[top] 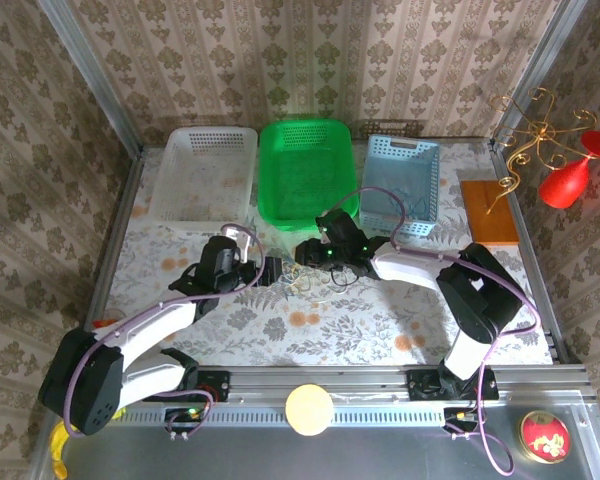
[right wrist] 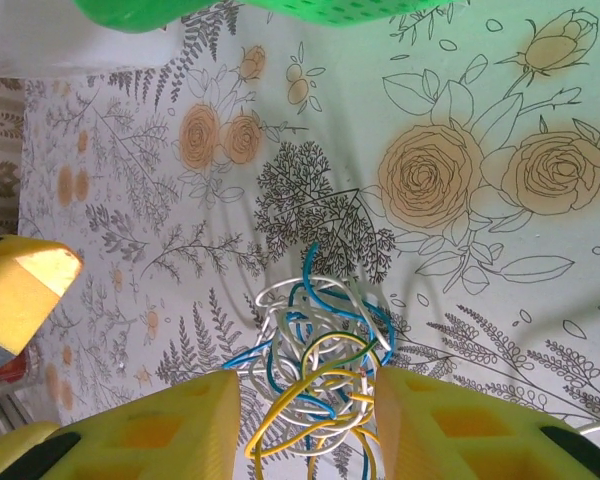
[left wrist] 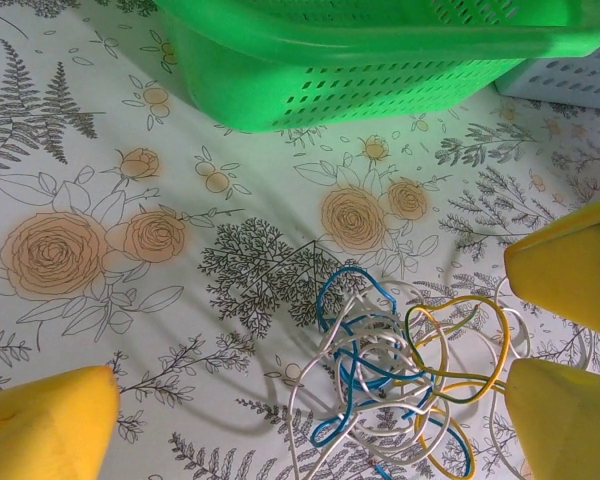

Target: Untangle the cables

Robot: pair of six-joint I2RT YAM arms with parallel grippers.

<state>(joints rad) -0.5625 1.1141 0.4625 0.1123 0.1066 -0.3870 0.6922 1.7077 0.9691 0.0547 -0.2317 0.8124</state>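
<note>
The cables [top: 302, 285] lie in one loose tangle on the flowered cloth, just in front of the green basket. The tangle [left wrist: 400, 370] is made of blue, white, yellow and yellow-green cords looped through each other. My left gripper [top: 277, 270] hovers over the tangle's left side, and in the left wrist view it [left wrist: 312, 392] stands wide open with nothing held. My right gripper [top: 302, 252] comes in from the right. Its yellow fingers [right wrist: 180, 430] straddle the near part of the tangle [right wrist: 315, 350], and the gripper [right wrist: 308, 390] is open, not clamping. A yellow cord end touches the inner face of one finger.
A green basket [top: 270, 180] stands directly behind the cables, with a white basket [top: 170, 185] to its left and a blue basket [top: 428, 190] to its right. A wooden board [top: 490, 212] with a gold wire stand sits at the far right. The two grippers are very close together.
</note>
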